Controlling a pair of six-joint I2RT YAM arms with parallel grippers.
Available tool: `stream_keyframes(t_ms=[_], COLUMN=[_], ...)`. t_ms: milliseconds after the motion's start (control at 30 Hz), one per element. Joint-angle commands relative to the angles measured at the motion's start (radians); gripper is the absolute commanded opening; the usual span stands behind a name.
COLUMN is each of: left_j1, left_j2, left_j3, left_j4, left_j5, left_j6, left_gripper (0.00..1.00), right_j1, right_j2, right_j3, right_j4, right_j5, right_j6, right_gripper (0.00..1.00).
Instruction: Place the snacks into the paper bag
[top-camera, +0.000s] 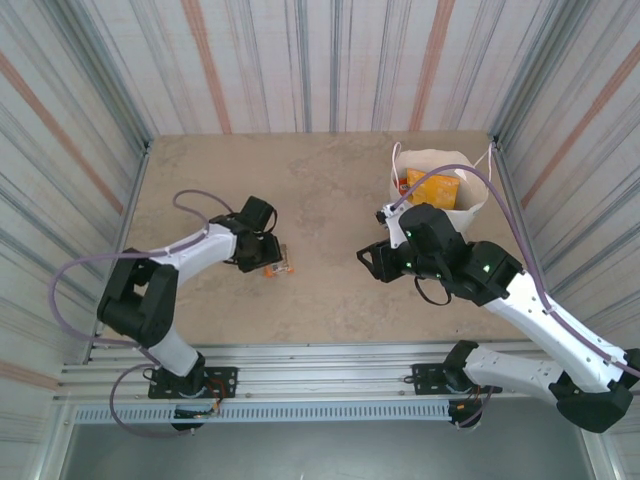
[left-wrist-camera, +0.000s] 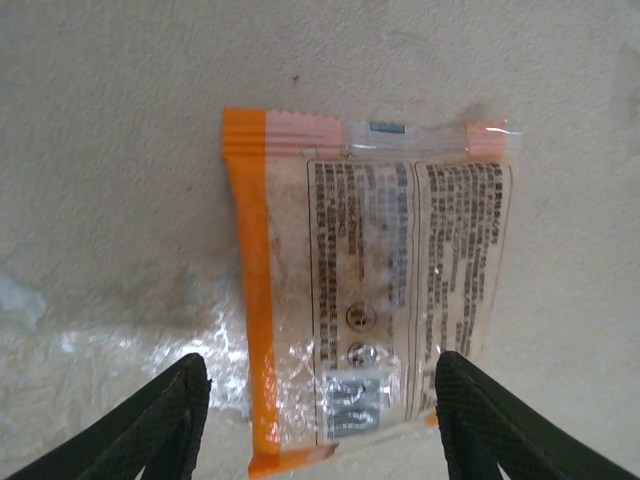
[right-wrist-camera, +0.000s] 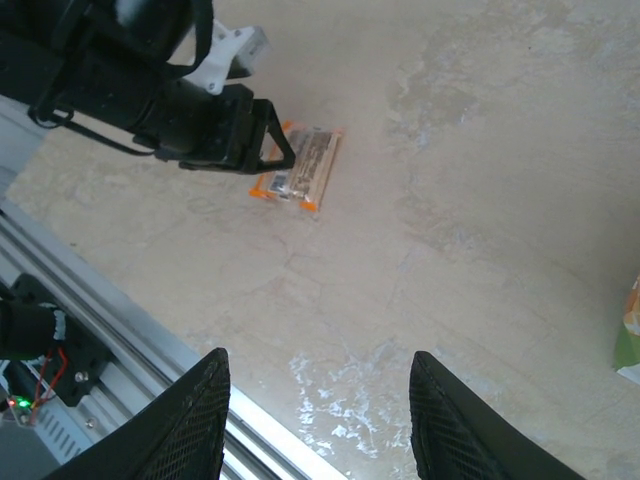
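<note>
A small flat snack packet (left-wrist-camera: 370, 290), clear with an orange edge and black print, lies flat on the table left of centre (top-camera: 279, 266). My left gripper (left-wrist-camera: 322, 378) is low over its near end and open, with one finger on either side and a gap to the packet's edge only on the left. The same packet (right-wrist-camera: 298, 177) lies in front of the left gripper (right-wrist-camera: 268, 145) in the right wrist view. The white paper bag (top-camera: 470, 205) stands upright at the back right, with an orange-yellow snack (top-camera: 432, 186) inside. My right gripper (top-camera: 368, 258) hovers open near the bag, and its jaws (right-wrist-camera: 318, 400) hold nothing.
Striped walls close in the table on three sides. A metal rail (top-camera: 320, 360) runs along the near edge. Bare beige tabletop (top-camera: 330, 200) lies between the two arms.
</note>
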Motion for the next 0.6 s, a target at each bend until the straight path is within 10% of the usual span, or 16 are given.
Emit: stream_keyframes(t_ms=[0, 567], left_j1=[0.005, -0.001], left_j2=[0.041, 0.121], left_j3=[0.042, 0.053], left_j4=[-0.02, -0.013], left_j5=[-0.027, -0.039], left_j6=[0.048, 0.068], left_gripper=[0.59, 0.31], right_j1=[0.005, -0.019], right_j2=[0.018, 0.01], right_j3=[0.002, 0.002], right_j4=[0.001, 0.015], right_j5=[-0.01, -0.02], right_j6=[0.018, 0.014], right_gripper=[0.49, 0.5])
